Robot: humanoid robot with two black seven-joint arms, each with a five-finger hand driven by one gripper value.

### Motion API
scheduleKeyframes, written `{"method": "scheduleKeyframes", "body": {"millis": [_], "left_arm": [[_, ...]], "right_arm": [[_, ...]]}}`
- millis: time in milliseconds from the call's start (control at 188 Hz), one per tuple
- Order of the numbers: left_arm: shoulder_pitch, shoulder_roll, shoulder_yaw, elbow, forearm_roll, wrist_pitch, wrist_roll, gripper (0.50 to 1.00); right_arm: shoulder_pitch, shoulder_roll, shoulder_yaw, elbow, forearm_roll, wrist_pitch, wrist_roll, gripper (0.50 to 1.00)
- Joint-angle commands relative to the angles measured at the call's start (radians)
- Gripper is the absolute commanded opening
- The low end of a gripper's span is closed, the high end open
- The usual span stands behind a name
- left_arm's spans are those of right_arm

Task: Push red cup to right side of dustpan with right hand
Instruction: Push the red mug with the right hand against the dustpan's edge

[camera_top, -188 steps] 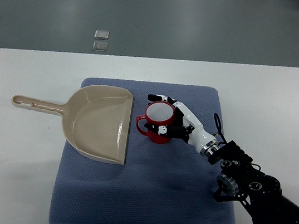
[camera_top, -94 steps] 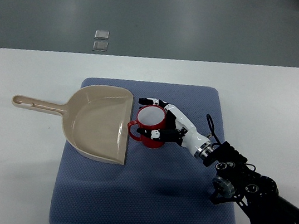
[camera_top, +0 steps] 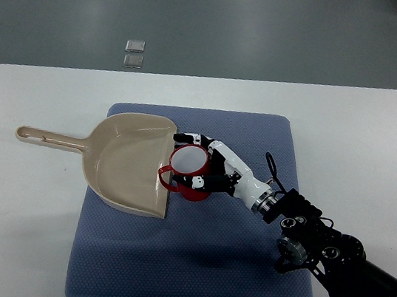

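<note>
A red cup (camera_top: 188,168) with a white inside stands upright on the blue mat (camera_top: 188,266), right against the open right edge of the beige dustpan (camera_top: 126,160). The cup's handle pokes over the dustpan's lip. My right hand (camera_top: 200,164) comes in from the lower right and cups the far and right sides of the cup, its fingers (camera_top: 189,138) curved round the rim. The hand presses on the cup rather than lifting it. The left arm does not show.
The dustpan's long handle (camera_top: 46,139) points left across the white table (camera_top: 8,225). The mat covers the table's middle. Two small grey squares (camera_top: 133,52) lie on the floor beyond the far edge.
My right hand has slid the red cup leftward across the mat, from a small gap beside the dustpan to touching its right edge. The dustpan has not moved.
</note>
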Motion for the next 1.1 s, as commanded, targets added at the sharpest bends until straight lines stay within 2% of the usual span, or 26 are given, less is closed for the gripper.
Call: {"method": "scheduleKeyframes", "body": {"millis": [0,879,1097], "left_arm": [[0.0,0.0,0.0,0.0,0.0,0.0,0.0,1.0],[0.0,0.0,0.0,0.0,0.0,0.002,0.0,1.0],[0.0,0.0,0.0,0.0,0.0,0.0,0.0,1.0]], "right_arm": [[0.0,0.0,-0.006,0.001,0.001,0.0,0.0,0.862],[-0.006,0.0,-0.029,0.039,0.007,0.0,0.0,0.864],[-0.008,0.0,-0.035,0.039,0.0,-0.003,0.0,0.885]]}}
